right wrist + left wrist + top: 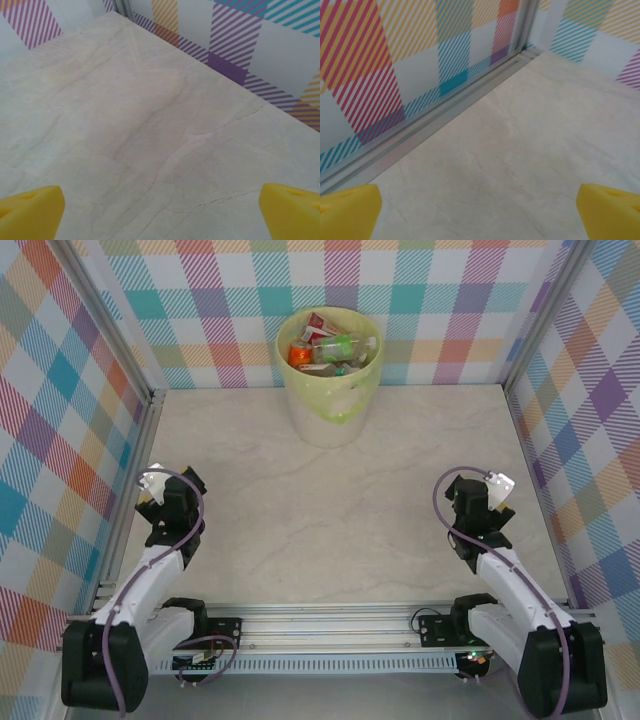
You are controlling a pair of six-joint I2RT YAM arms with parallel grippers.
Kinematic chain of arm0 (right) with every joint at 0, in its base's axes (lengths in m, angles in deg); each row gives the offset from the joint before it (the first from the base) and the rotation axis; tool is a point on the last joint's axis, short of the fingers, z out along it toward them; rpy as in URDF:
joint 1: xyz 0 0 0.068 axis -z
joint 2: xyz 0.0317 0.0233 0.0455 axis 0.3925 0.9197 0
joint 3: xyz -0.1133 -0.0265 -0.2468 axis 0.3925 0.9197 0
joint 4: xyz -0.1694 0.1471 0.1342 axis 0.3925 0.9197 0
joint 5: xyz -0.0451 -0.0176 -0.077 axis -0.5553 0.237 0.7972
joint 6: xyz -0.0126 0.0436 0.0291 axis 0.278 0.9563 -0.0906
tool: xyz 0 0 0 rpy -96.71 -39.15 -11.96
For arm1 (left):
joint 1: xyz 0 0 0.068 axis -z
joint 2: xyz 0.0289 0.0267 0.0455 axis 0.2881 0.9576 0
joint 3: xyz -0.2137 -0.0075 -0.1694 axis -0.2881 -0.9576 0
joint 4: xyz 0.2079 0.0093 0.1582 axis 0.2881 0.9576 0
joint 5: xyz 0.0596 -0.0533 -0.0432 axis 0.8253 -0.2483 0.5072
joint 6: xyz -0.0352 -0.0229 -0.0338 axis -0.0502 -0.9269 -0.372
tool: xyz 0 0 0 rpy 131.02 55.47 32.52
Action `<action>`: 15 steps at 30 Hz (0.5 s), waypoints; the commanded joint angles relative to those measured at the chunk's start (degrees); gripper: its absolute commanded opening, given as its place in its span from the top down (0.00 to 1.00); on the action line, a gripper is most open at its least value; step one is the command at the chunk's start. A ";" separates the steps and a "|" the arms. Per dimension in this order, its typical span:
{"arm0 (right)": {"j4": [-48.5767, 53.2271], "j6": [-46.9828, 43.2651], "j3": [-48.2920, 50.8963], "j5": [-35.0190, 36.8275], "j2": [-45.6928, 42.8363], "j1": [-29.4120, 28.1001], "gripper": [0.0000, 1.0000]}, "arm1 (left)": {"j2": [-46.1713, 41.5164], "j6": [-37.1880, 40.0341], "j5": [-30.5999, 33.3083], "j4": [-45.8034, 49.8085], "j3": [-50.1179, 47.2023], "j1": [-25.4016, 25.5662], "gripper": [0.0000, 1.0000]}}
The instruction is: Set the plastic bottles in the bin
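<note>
Beige marbled surface (330, 530): pale, stone-look, with faint veins running across it; it spreads from your arms' bases to the back wall.
Walls (60, 440): checked panels of pastel stripes on your left, back and right, framed by grey metal posts. A metal rail (445, 117) runs along the foot of the left one.
Bin (330, 405): upright at the far middle of the surface, close to the back wall, lined with a pale yellow-green bag.
Plastic bottles (335, 348): heaped inside the bin, red, orange and green labels showing at its rim.
Left arm (165, 530): near left. Your left jaws stand wide, yellow pads (347, 212) far apart, surface showing between them.
Right arm (485, 530): near right. Your right jaws stand equally wide, pads (30, 212) apart above the surface.
</note>
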State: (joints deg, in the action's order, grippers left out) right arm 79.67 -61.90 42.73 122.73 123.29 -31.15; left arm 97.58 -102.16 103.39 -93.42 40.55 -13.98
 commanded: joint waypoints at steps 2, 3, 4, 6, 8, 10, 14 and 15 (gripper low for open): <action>-12.77 -11.81 1.62 -11.41 6.40 3.45 0.00 | 10.52 1.30 -7.24 -11.11 0.02 -3.97 0.00; -13.93 -13.28 1.39 -14.27 8.48 4.24 0.00 | 13.41 2.77 -9.26 -13.98 0.09 -4.33 0.00; -14.92 -14.46 1.12 -16.55 10.22 4.63 0.00 | 15.43 4.04 -11.55 -16.21 0.10 -4.47 0.00; -17.67 -16.97 0.66 -20.45 13.47 5.19 0.00 | 20.01 5.03 -18.67 -20.07 1.13 -5.04 0.00; -18.85 -19.27 -0.38 -24.38 15.31 5.48 0.00 | 22.99 7.22 -23.39 -19.53 3.60 -5.04 0.00; -22.41 -21.71 -0.48 -27.35 17.25 5.41 0.00 | 24.99 9.89 -29.18 -20.97 3.87 -5.00 0.00; -27.33 -25.05 -0.72 -32.00 19.99 5.42 0.00 | 25.85 14.98 -36.97 -39.51 -5.81 -3.46 0.00; -28.82 -25.52 -0.56 -33.18 20.47 5.48 0.00 | 26.39 15.81 -36.57 -43.68 -7.82 -2.74 0.00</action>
State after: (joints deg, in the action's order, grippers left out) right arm 58.95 -82.86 43.67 96.20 142.81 -26.01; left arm 123.11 -91.71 73.94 -122.03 37.67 -17.74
